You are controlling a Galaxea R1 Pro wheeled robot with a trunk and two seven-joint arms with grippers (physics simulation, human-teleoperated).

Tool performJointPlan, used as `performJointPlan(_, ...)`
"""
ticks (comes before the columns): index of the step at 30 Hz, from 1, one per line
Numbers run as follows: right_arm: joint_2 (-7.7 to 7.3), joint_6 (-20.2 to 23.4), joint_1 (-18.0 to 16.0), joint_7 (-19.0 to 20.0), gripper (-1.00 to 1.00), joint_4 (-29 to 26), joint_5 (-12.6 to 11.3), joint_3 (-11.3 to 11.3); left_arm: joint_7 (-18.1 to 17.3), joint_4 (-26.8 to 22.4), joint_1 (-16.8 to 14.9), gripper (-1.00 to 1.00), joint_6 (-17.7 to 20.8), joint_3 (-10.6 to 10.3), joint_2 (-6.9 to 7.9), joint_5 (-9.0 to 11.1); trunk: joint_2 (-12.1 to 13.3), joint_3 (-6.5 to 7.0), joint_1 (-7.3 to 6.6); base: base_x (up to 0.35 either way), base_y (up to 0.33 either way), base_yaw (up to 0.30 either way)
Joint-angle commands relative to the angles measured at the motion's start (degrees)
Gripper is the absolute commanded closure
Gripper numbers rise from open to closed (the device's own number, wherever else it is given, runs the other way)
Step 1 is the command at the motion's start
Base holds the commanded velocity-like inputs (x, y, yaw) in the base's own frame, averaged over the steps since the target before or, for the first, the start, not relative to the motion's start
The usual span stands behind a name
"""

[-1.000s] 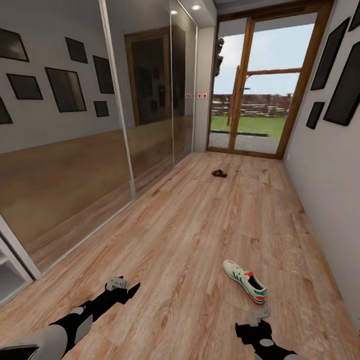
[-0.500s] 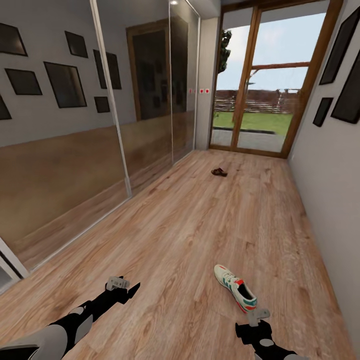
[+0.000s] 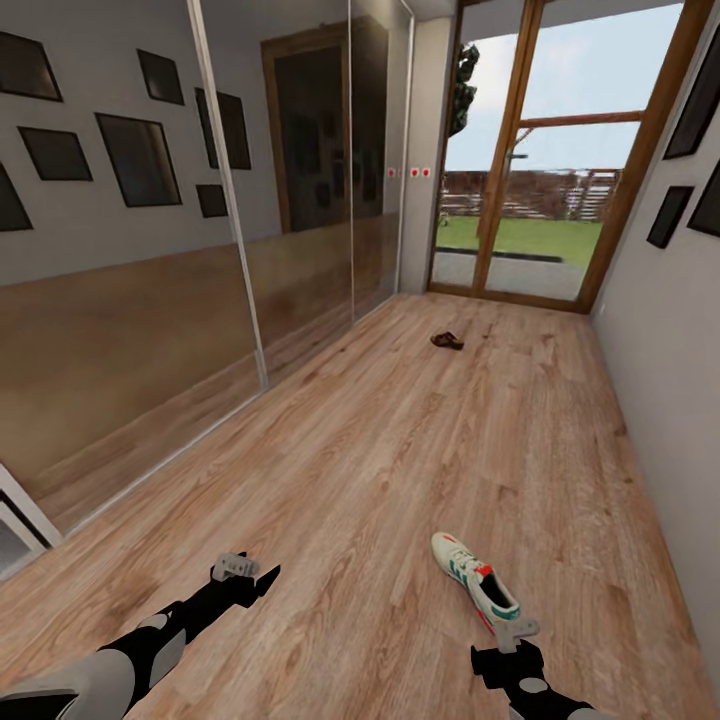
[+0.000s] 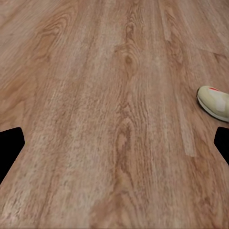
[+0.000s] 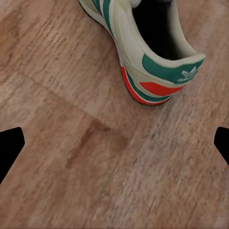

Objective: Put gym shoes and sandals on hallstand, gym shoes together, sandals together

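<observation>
One gym shoe (image 3: 474, 587) is seen lying on the corridor floor (image 3: 400, 470), its orange-red heel just ahead of the right gripper (image 3: 516, 632), and a sandal (image 3: 447, 341) is seen far down the corridor near the glass door (image 3: 530, 170). The right gripper and the left gripper (image 3: 238, 568) are both held spread and empty above the planks, with the shoe's toe (image 4: 214, 102) caught in the left wrist view.

The left arm (image 3: 150, 640) has a pale grey, rounded forearm shell that narrows into a black wrist section. Its left claw (image 3: 240, 569) carries a small light-grey bracket. The right claw (image 3: 513, 632) bears the same grey bracket above black housing.
</observation>
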Motion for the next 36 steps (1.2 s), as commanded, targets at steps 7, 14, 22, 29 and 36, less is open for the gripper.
performJointPlan(7,0.02,-0.3,-0.1,-0.3,-1.0,0.2,0.1,0.4,-0.4,0.1,0.0,-1.0,0.0,0.1,0.01,0.3,0.0,-0.17,-0.01,0.006,-0.175,0.039)
performJointPlan(14,0.02,-0.3,-0.1,-0.3,-1.0,0.2,0.1,0.4,-0.4,0.1,0.0,-1.0,0.0,0.1,0.01,0.3,0.0,-0.2,-0.01,0.001,-0.058,0.205)
performJointPlan(22,0.02,-0.3,-0.1,-0.3,-1.0,0.2,0.1,0.4,-0.4,0.1,0.0,-1.0,0.0,0.1,0.01,0.3,0.0,-0.2,-0.01,0.0,-0.015,0.276)
performJointPlan(29,0.02,-0.3,-0.1,-0.3,-1.0,0.2,0.1,0.4,-0.4,0.1,-0.1,-1.0,0.0,0.1,0.01,0.3,0.0,-0.2,-0.01,0.0,-0.003,0.295)
performJointPlan(36,0.03,-0.3,-0.1,-0.2,-1.0,0.2,0.1,0.4,-0.4,0.1,0.0,-1.0,0.0,0.1,0.01,0.3,0.0,-0.2,-0.01,0.0,-0.001,0.299)
